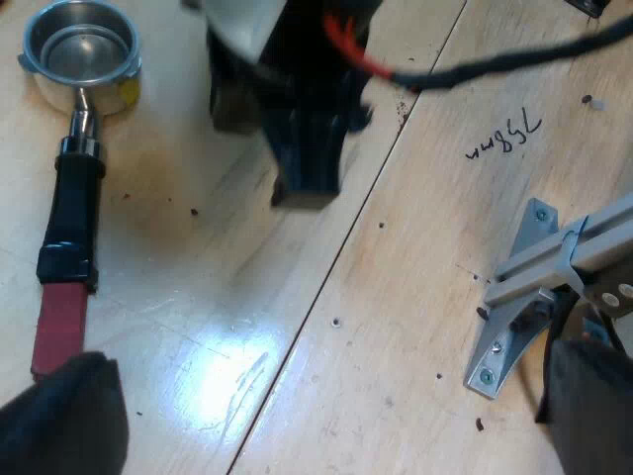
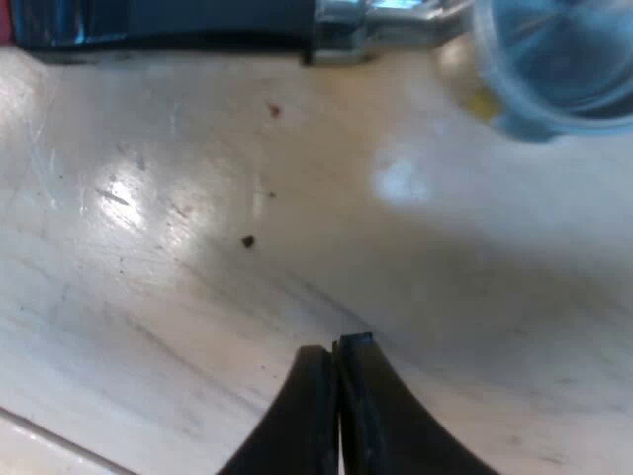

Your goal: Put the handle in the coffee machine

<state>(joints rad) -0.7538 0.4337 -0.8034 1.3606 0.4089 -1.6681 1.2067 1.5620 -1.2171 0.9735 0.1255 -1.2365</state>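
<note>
The metal holder lies flat on the wooden table, its round cup [image 1: 81,45] empty and facing up. Its dark handle [image 1: 74,208] runs from the cup to a red end [image 1: 59,327]. My left gripper [image 1: 326,401] hovers open above the table, its fingers [image 1: 64,416] wide apart, one finger close to the red end. My right gripper [image 1: 307,148] hangs over the table a short way from the handle. In the right wrist view that gripper [image 2: 336,361] is shut on nothing, with the holder's handle [image 2: 168,18] and its bluish-looking cup [image 2: 554,59] lying beyond the fingertips.
An aluminium bracket and rail [image 1: 539,287] are bolted to the table near my left gripper's other finger. A seam [image 1: 336,267] runs between the boards. Handwriting [image 1: 504,139] and small dark crumbs [image 2: 247,240] mark the wood.
</note>
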